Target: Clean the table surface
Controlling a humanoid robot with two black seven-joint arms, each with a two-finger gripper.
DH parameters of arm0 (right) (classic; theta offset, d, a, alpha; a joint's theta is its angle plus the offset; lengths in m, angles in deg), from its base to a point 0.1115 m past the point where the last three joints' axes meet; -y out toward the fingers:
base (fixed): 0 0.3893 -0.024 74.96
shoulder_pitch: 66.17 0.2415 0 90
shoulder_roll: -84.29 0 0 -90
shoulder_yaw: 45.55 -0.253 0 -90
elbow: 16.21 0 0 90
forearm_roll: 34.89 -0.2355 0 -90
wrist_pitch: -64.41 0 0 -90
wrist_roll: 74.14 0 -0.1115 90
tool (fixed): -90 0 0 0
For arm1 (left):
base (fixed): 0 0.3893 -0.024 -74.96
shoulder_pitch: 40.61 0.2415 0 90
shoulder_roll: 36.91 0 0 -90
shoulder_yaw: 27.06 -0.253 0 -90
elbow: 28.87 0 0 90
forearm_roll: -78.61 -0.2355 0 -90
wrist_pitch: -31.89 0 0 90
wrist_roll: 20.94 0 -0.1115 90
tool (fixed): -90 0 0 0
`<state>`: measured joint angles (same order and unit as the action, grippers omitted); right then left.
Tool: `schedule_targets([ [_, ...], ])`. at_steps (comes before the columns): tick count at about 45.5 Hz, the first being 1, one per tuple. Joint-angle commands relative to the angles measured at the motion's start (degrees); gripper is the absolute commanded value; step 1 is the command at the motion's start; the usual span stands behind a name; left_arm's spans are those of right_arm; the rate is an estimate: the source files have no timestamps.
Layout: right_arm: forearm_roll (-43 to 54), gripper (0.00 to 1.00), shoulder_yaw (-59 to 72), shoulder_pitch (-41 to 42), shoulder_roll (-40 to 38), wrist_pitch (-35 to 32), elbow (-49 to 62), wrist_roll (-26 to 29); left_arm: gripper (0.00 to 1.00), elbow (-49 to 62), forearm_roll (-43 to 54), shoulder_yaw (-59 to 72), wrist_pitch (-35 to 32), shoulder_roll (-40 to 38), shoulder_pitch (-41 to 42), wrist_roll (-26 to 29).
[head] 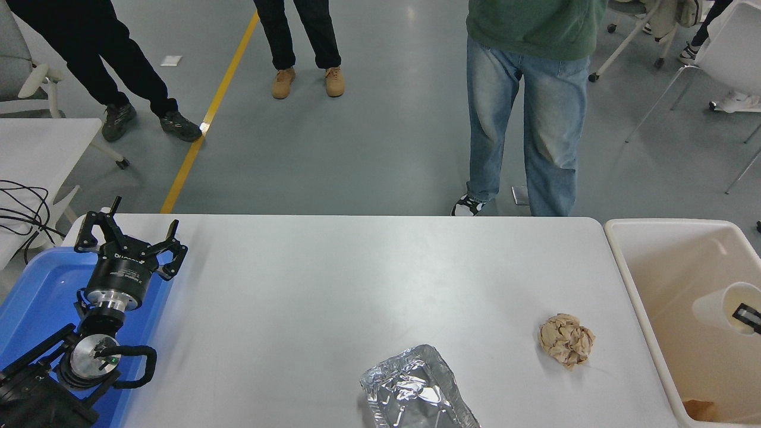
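The white table surface (pixel 333 285) carries a crumpled brown paper ball (pixel 566 340) at the right and a crushed foil tray (pixel 416 389) at the front edge. At the far right, a white paper cup (pixel 716 306) is held tilted in the air over the beige bin (pixel 630 279). Only a black tip of my right gripper (pixel 748 315) shows at the cup's mouth, gripping its rim. My left gripper (pixel 128 238) stays parked, open, at the table's left end above the blue tray (pixel 35 303).
Three people stand on the grey floor beyond the far edge, one in jeans (pixel 523 119) close to the table. A smaller white table (pixel 35 148) with cables is at the left. Chairs stand at the top right.
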<state>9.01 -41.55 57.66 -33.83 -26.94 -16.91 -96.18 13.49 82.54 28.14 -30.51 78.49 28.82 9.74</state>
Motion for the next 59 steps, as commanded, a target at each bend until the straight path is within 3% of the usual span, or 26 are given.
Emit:
schedule_targets([
  [1, -15.78, 0.00, 10.50, -1.57, 4.12, 2.76, 3.51, 1.82, 0.99, 0.00, 0.02, 0.00, 0.00, 0.00, 0.00, 0.00],
  [35, -18.68, 0.00, 10.15, -1.48, 5.53, 6.89, 3.60, 5.60, 0.99, 0.00, -0.07, 0.00, 0.00, 0.00, 0.00, 0.08],
  [36, -18.68, 0.05, 10.15, -1.40, 5.70, 6.89, 3.60, 5.60, 0.99, 0.00, -0.07, 0.00, 0.00, 0.00, 0.00, 0.00],
  [39, -18.77, 0.64, 9.89, -1.31, 5.70, 7.51, 3.60, 5.60, 0.99, 0.00, -0.07, 0.00, 0.00, 0.00, 0.00, 0.00],
  [42, -18.77, 0.99, 9.98, -1.22, 5.61, 7.95, 3.60, 5.52, 0.99, 0.00, 0.02, 0.00, 0.00, 0.00, 0.00, 0.00],
  [59, -18.86, 1.00, 9.27, -1.04, 5.53, 9.88, 4.74, 5.52, 0.99, 0.00, 0.02, 0.00, 0.00, 0.00, 0.00, 0.00],
])
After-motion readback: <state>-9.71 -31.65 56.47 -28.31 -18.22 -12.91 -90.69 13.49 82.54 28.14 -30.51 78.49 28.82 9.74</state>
